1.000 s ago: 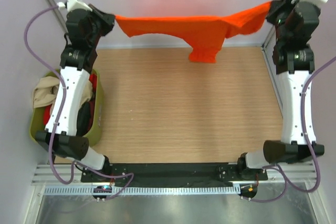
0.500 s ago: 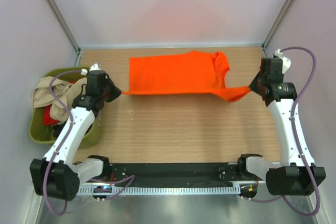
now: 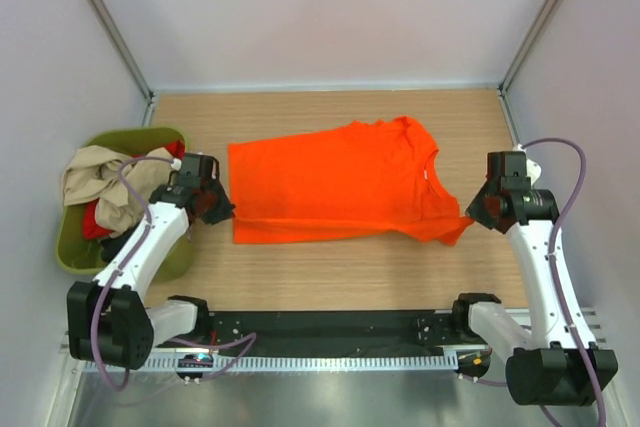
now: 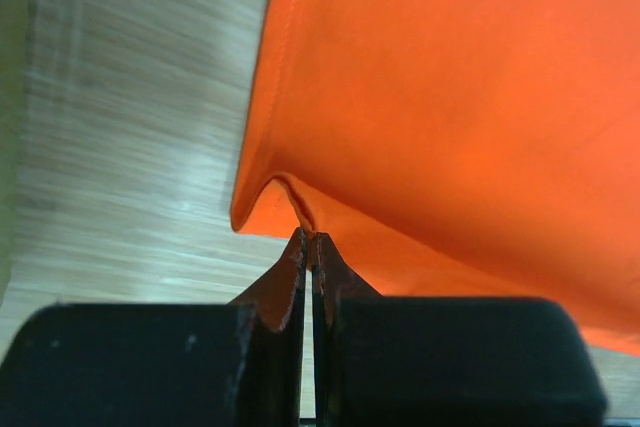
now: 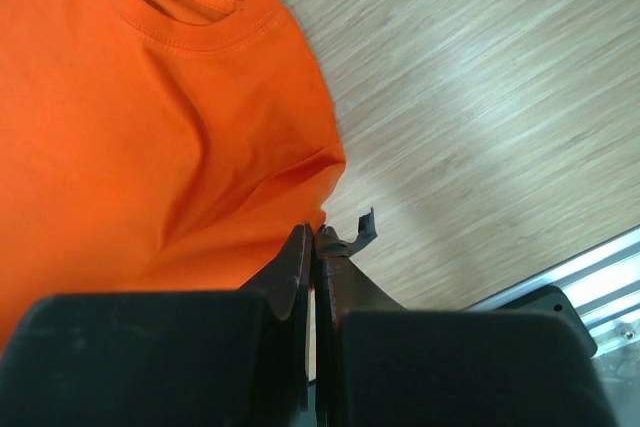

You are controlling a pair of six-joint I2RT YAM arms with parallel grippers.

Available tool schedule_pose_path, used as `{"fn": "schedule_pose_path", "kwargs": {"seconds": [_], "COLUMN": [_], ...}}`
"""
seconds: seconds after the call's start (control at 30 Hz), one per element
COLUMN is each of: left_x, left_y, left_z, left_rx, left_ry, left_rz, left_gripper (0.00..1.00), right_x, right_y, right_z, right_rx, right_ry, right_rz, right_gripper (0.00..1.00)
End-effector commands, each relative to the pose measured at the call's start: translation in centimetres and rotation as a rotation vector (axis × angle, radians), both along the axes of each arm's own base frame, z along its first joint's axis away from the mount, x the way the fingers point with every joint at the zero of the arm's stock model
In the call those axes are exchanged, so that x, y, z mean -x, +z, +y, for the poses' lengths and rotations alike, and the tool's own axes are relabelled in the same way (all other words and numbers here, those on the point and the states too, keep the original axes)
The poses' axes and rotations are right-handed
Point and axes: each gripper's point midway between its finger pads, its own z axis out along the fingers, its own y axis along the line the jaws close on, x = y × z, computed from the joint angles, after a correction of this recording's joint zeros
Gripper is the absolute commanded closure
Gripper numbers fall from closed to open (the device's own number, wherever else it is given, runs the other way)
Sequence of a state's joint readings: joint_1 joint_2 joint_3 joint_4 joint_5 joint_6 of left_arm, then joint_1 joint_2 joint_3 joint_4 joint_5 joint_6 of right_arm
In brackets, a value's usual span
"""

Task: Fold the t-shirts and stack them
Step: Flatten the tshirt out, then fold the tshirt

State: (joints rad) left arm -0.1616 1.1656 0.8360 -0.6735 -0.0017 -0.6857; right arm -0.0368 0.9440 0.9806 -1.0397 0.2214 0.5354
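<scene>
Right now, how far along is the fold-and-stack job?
Done: the orange t-shirt lies spread out on the table, unfolded. In hand: left gripper and right gripper pinch its opposite ends. Left: every fold, plus the beige shirt and red shirt heaped in the green tub; nothing is stacked.

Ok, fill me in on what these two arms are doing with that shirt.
Both arms hold the orange t-shirt, spread nearly flat on the table. The left gripper is shut on a hem corner, the right gripper on a sleeve. No neat fold shows yet; more shirts wait in the green tub.
</scene>
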Motion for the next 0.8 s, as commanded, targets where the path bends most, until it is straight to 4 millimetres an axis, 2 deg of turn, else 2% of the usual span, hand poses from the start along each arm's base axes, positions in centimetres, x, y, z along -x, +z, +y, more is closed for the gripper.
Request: {"fn": "schedule_pose_path", "kwargs": {"seconds": [0.0,0.03,0.37,0.57,0.6,0.77], "left_x": [0.5,0.6,0.3,-0.3,-0.4,-0.9], "left_y": [-1.1,-1.4,-2.7,-3.6,-3.7,-5.0], "left_z": [0.8,0.9,2.5,2.8,2.9,3.1], "left_rx": [-0.043,-0.049,-0.126,-0.161,-0.165,-0.198], "left_ry": [0.001,0.008,0.076,0.088,0.091,0.099], "left_rz": [0.049,0.055,0.099,0.137,0.143,0.191], "left_gripper": [1.00,1.00,1.00,1.00,1.00,1.00], "right_x": [-1.7,-2.0,-7.1,-10.7,-11.1,-12.7], "right_y": [0.9,0.1,-2.9,-3.6,-4.3,-5.4], "right_z": [0.0,0.1,0.2,1.1,1.2,1.3], "right_rx": [-0.016,-0.023,-0.039,-0.076,-0.081,-0.084], "right_ry": [-0.020,-0.018,-0.010,0.042,0.047,0.074], "right_rz": [-0.045,-0.017,-0.001,-0.030,-0.010,0.036], "right_gripper": [0.99,0.99,0.99,0.99,0.99,0.99]}}
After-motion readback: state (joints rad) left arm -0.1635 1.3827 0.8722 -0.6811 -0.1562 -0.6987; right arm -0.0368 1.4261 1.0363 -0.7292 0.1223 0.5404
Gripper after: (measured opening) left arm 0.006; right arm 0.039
